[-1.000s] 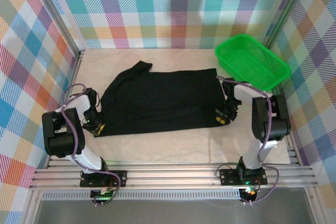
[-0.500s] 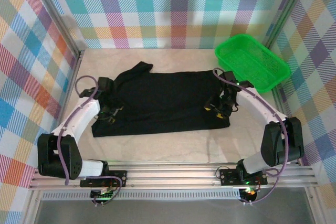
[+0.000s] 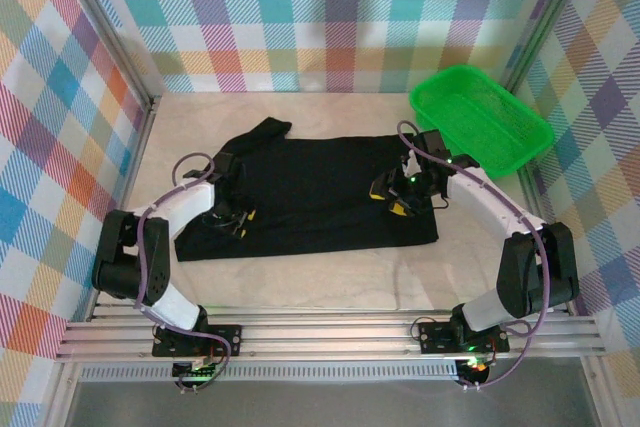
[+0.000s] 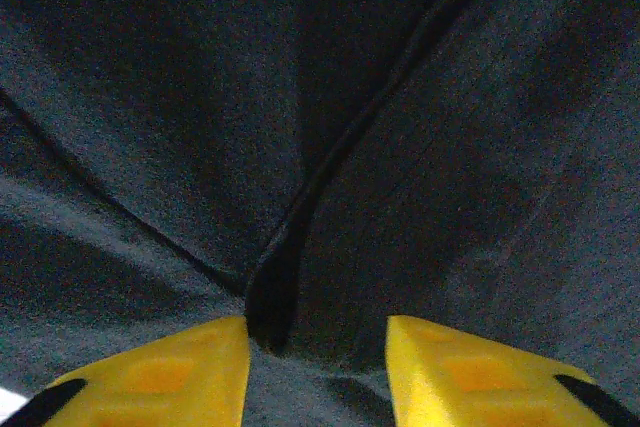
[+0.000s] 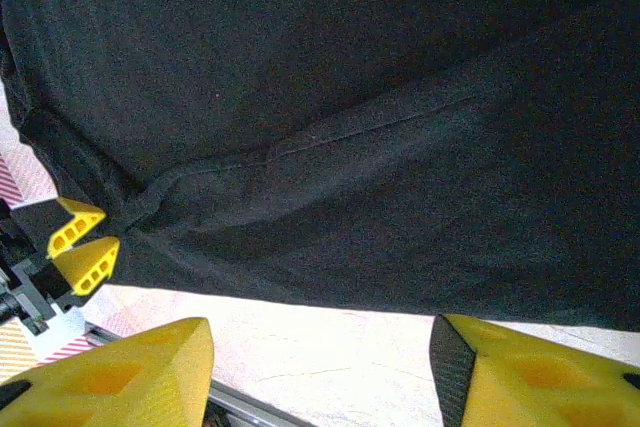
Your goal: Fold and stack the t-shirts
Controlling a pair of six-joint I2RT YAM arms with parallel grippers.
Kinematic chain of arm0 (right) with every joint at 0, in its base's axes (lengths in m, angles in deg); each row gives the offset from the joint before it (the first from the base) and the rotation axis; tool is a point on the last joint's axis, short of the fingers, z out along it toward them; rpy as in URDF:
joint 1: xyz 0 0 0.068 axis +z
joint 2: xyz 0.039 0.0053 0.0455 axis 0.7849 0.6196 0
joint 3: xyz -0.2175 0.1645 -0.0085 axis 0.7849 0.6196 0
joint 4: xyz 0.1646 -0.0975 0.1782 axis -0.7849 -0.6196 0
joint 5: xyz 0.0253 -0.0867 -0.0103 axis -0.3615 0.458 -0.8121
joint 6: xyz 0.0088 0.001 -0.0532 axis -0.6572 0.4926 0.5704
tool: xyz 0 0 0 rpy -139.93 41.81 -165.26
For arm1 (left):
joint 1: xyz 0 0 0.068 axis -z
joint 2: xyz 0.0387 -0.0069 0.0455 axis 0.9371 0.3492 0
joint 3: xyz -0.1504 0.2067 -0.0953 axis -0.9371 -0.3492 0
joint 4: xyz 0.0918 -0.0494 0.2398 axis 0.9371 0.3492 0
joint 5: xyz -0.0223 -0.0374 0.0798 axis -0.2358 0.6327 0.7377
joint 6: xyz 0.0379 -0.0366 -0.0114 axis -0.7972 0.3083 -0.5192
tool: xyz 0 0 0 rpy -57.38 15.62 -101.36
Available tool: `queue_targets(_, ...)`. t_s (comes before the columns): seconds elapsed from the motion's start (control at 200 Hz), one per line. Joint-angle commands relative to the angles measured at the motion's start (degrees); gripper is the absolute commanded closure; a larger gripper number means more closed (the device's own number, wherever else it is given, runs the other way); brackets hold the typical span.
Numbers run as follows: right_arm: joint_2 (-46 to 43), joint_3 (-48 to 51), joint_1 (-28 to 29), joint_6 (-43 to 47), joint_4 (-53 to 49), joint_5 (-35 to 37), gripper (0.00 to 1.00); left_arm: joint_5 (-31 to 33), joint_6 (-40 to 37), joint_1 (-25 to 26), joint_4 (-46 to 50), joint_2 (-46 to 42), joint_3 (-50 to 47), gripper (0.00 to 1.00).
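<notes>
Your black t-shirt [image 3: 320, 182] lies spread out in the middle of the surface [image 3: 330, 277], its long side running left to right and one sleeve poking toward the far left. The left gripper [image 3: 236, 220] sits low on the shirt's near-left part. In the left wrist view, a dark crease of cloth runs straight into the gap between the jaws. They stand partly apart, and you cannot tell whether they pinch that fold. The right gripper [image 3: 388, 199] hovers over the shirt's right part, its jaws released and wide with no cloth between them; in the right wrist view, the pale surface shows through the gap. The green mesh basket [image 3: 480, 117] stands at the far right, near the shirt's far-right corner.
</notes>
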Motion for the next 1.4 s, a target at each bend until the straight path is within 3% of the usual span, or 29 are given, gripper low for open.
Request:
queue_targets(0.0, -1.0, -0.5, 0.3, 0.2, 0.0, -1.2, 0.41, 1.0, 0.3, 1.3, 2.5, 0.8, 1.8, 0.69)
queue_targets(0.14, -1.1, -0.5, 0.3, -0.3, -0.6, -0.6, 0.42, 2.3, -1.6, 1.3, 3.7, 2.5, 4.4, 1.0)
queue_targets(0.675, -0.2, -1.7, -0.4, -0.3, -2.7, -0.1, 0.44, 9.2, -22.9, 8.6, 22.9, 26.4, 39.7, 1.0)
queue_targets(0.955, 0.6, -1.3, -0.5, -0.2, -2.7, -1.0, 0.43, 11.7, -27.8, 9.6, 25.4, 31.9, 46.6, 1.0)
queue_targets(1.0, 0.7, -1.3, -0.6, 0.0, -2.7, -1.1, 0.43, 11.9, -28.6, 9.7, 25.3, 31.9, 47.2, 0.88)
queue_targets(1.075, 1.1, -1.4, -0.7, 0.0, -3.0, -0.6, 0.43, 11.9, -29.9, 10.3, 23.3, 30.3, 47.3, 0.49)
queue_targets(1.13, 1.3, -1.3, -0.7, 0.1, -3.4, 0.1, 0.43, 12.3, -30.8, 11.0, 21.7, 28.2, 47.1, 0.37)
queue_targets(1.21, 1.7, -0.7, -1.5, 0.0, -3.8, 1.6, 0.44, 14.1, -30.2, 11.5, 20.1, 23.6, 44.8, 0.36)
queue_targets(1.27, 1.9, 0.5, -2.8, -0.5, -3.4, 2.0, 0.46, 16.1, -28.7, 11.2, 18.9, 18.0, 41.1, 0.41)
queue_targets(1.395, 2.5, 2.5, -4.9, -0.6, -2.4, 2.5, 0.5, 14.3, -23.7, 7.3, 15.2, 6.6, 28.0, 0.66)
